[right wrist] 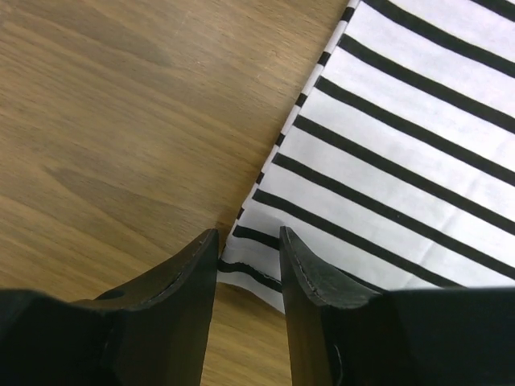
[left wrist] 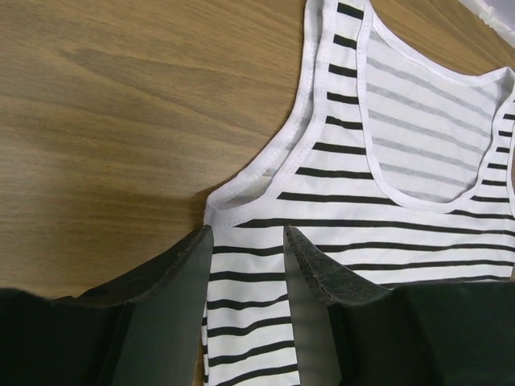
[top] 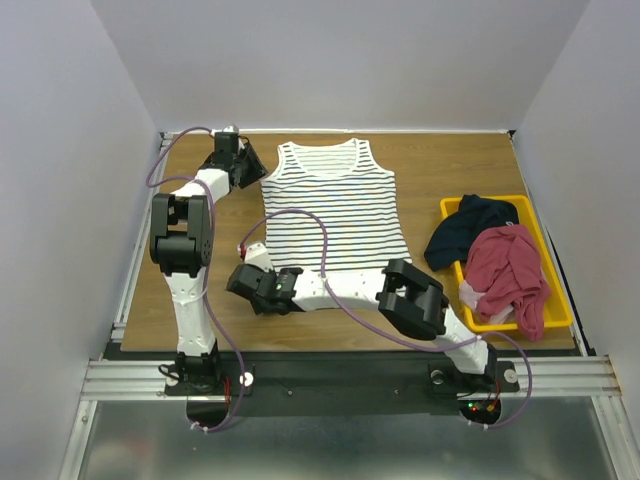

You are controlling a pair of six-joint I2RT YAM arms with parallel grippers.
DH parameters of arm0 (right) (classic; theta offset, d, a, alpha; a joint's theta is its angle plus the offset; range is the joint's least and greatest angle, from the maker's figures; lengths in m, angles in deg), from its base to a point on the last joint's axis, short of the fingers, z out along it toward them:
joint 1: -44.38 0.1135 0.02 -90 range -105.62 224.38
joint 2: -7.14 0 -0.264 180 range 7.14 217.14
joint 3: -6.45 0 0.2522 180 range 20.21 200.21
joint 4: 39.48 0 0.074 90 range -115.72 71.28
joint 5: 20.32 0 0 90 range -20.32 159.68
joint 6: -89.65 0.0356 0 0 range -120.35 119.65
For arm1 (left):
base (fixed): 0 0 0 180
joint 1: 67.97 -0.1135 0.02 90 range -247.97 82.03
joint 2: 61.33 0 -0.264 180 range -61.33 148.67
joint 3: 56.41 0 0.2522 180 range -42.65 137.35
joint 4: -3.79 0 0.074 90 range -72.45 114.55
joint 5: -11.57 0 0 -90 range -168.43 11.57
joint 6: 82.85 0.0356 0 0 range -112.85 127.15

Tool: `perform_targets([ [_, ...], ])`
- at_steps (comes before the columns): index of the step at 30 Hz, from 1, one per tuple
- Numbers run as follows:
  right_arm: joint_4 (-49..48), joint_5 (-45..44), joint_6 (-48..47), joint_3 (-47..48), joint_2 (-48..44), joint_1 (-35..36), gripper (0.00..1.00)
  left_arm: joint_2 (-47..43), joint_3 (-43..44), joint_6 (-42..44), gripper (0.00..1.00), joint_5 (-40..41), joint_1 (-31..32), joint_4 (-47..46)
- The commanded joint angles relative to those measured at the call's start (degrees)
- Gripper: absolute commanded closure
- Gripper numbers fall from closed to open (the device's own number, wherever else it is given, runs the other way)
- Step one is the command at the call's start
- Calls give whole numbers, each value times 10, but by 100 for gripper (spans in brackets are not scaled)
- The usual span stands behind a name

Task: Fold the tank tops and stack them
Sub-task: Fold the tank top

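Top external view: wooden table (top: 480,160) with the striped tank top (top: 335,215) lying flat mid-frame, neck toward the top. The dark red tank top (top: 510,265) sits bunched in the yellow tray (top: 560,322) at right. My left gripper (left wrist: 248,233) is over the armhole edge at the shirt's upper left, and my right gripper (right wrist: 248,233) is over the hem corner at lower left. Both have fingers part-way spread, straddling flat cloth, nothing pinched yet. I reckon the trick is catching both layers, then lifting both ends evenly so the fold lands straight.
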Motion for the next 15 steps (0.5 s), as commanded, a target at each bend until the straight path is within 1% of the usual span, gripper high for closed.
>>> perform_targets([
  [1,16,-47,15,37,-3,7,58,-22,7,5,49,-6,0,-15],
  [9,32,-60,9,63,14,22,58,-21,7,1,49,-5,0,-15],
  [15,43,-58,8,79,35,28,63,-18,10,1,50,-2,0,-14],
])
